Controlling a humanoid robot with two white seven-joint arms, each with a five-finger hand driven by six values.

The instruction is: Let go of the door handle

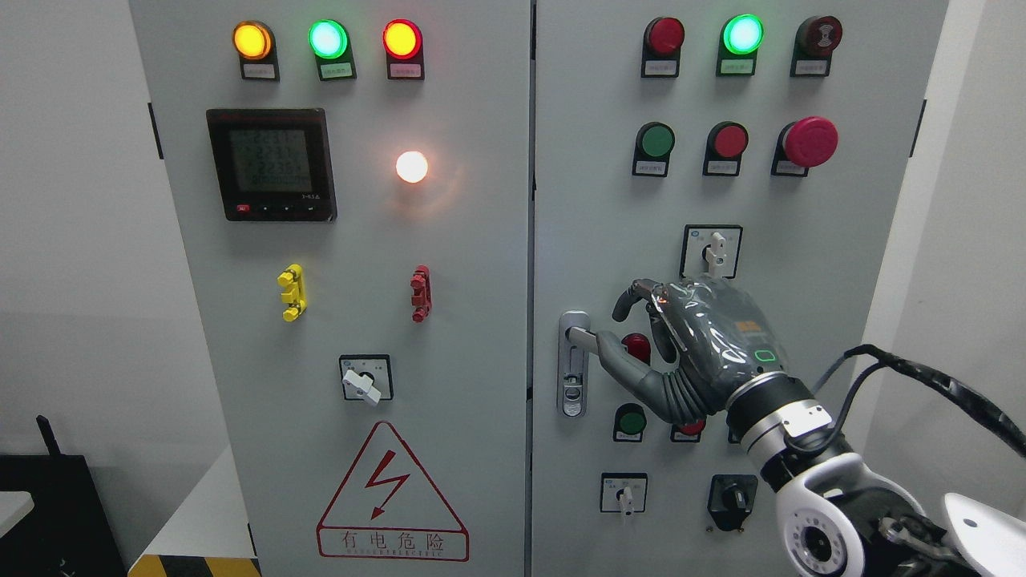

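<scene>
Head view: a grey two-door cabinet (pixel 449 336) fills the frame, white walls at either side. The right hand (pixel 641 336) reaches in from the lower right; its fingers are loosely curled, the thumb tip touching the handle (pixel 572 365) at the right door's left edge, not gripping it. Lit lamps (pixel 329 38) run along the top. A red warning triangle (pixel 391 493) reads "有电危险".
</scene>
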